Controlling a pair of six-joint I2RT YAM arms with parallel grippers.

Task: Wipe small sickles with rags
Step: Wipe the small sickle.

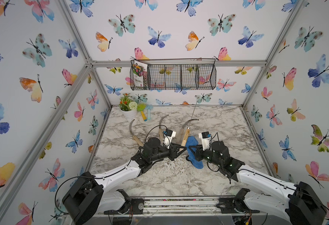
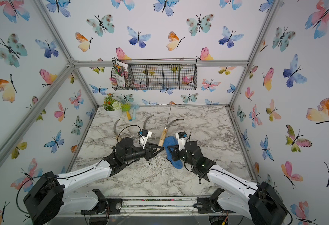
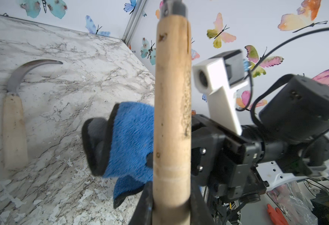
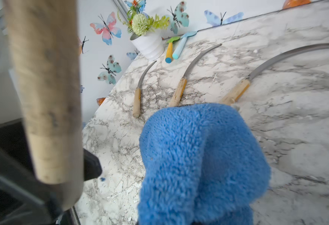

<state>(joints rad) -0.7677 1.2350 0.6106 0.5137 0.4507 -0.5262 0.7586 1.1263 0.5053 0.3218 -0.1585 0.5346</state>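
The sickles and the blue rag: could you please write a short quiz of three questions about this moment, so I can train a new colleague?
1. True or false: the left gripper is shut on the wooden handle of a sickle and holds it above the table, blade pointing up.
2. Count: how many more of them lie flat on the table?
3. Choose one: what does the right gripper hold? A) the blue rag; B) a second sickle; C) nothing.

Key
1. True.
2. Three lying sickles.
3. A.
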